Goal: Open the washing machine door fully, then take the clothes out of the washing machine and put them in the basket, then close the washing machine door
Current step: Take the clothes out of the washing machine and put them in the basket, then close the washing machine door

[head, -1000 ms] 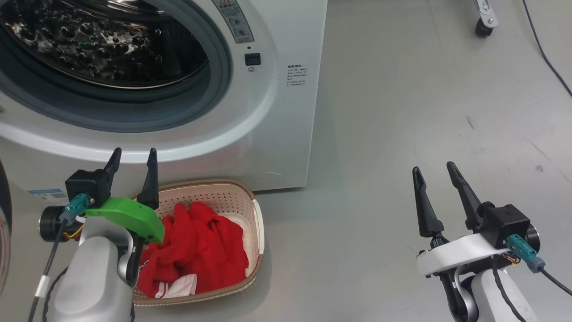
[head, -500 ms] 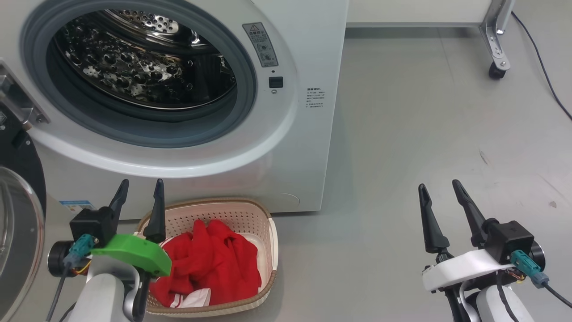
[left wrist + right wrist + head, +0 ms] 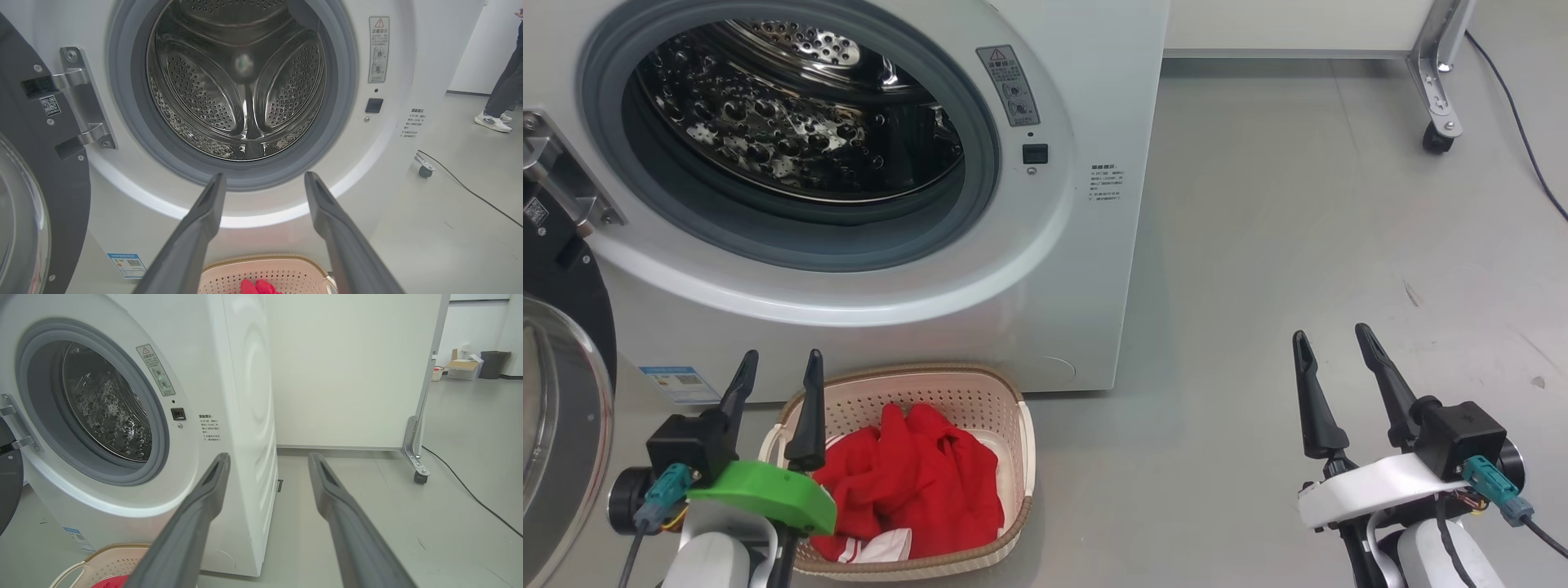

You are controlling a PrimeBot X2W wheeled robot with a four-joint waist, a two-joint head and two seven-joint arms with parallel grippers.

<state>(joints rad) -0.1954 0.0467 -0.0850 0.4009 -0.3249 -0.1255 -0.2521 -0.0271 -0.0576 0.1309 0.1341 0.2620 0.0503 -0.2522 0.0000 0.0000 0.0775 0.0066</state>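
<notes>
Low at my left, the left gripper (image 3: pixel 782 361) hangs spread and empty beside the basket (image 3: pixel 907 371) of clothes (image 3: pixel 915 474); the right gripper (image 3: pixel 1331 336) gapes too. Far left, the washing machine door (image 3: pixel 560 351) stands wide, seemingly rigid and slick: I'd push its rim.

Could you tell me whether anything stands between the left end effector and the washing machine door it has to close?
Nothing visible does. The washing machine door hangs open just left of the open left end effector, and the basket lies on the other side, to its right.
</notes>
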